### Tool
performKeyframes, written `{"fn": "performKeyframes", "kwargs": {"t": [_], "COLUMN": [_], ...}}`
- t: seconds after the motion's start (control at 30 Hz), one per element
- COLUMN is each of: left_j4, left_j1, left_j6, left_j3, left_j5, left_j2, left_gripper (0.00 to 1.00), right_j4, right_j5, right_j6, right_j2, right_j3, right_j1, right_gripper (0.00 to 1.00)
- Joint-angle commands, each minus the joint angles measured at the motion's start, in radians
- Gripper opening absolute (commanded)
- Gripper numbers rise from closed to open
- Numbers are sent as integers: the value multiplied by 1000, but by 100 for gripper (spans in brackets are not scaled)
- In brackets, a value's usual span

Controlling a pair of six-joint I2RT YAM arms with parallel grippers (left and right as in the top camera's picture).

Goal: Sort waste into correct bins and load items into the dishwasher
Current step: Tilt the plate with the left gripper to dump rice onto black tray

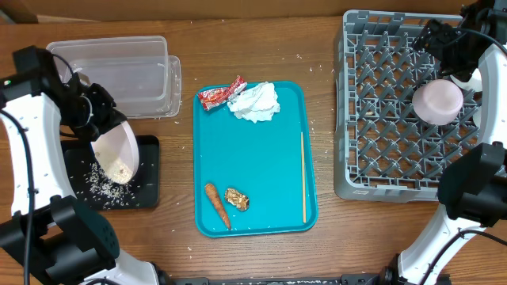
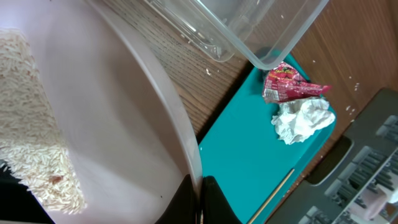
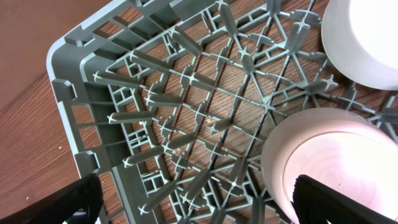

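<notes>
Grips round pinkish-white plate (image 2: 124, 112) by its rim with left gripper (image 2: 198, 202), jaws clamped hard on the edge. Holds plate steeply tilted, with rice grains (image 2: 31, 124) heaped on its lower half. Suspends plate directly over black tray (image 1: 149, 198), beneath left gripper; note more rice scattered across tray floor.

Locate clear tub (image 1: 119, 67) just beyond left gripper, next to black tray (contact between the two not discernible). Locate teal tray (image 1: 261, 170) to the right of left gripper, near black tray but apart from it. Find red wrapper (image 1: 220, 96) and crumpled tissue (image 1: 255, 101) touching each other at far end of teal tray. Find carrot (image 1: 217, 204) and brown lump (image 1: 237, 199) just beside each other at near end, with wooden stick (image 1: 303, 178) along the edge farthest from left gripper.

Spreads right gripper (image 3: 211, 208) to full width, holding nothing. Hovers over grey dish rack (image 3: 81, 124), one rack corner ahead of the fingers. Note white bowl (image 3: 336, 162) among the pegs, close beside one finger (image 3: 348, 202). Note second white vessel (image 3: 364, 37) farther ahead on the same side, also in the rack.
</notes>
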Motion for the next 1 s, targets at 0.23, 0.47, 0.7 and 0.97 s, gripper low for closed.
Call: {"fn": "performKeyframes", "kwargs": {"t": [0.23, 0.47, 0.7, 0.97], "left_j4": [-33, -50, -72, -110], "left_j1": [93, 128, 172, 210], "left_j6": [131, 158, 220, 262], "left_j3": [-3, -3, -3, -3], "left_j5": [222, 238, 309, 366], "left_j2": [-18, -18, -18, -18], "left_gripper": [4, 4, 4, 4], "right_j4": [3, 3, 3, 3], "right_j5": [-2, -2, -2, -2], "right_j6": [4, 4, 4, 4], "right_j2": [-36, -36, -36, -36], "right_j3": [27, 27, 27, 27], "right_j1": [-6, -6, -6, -6], "right_gripper": [100, 100, 100, 100]}}
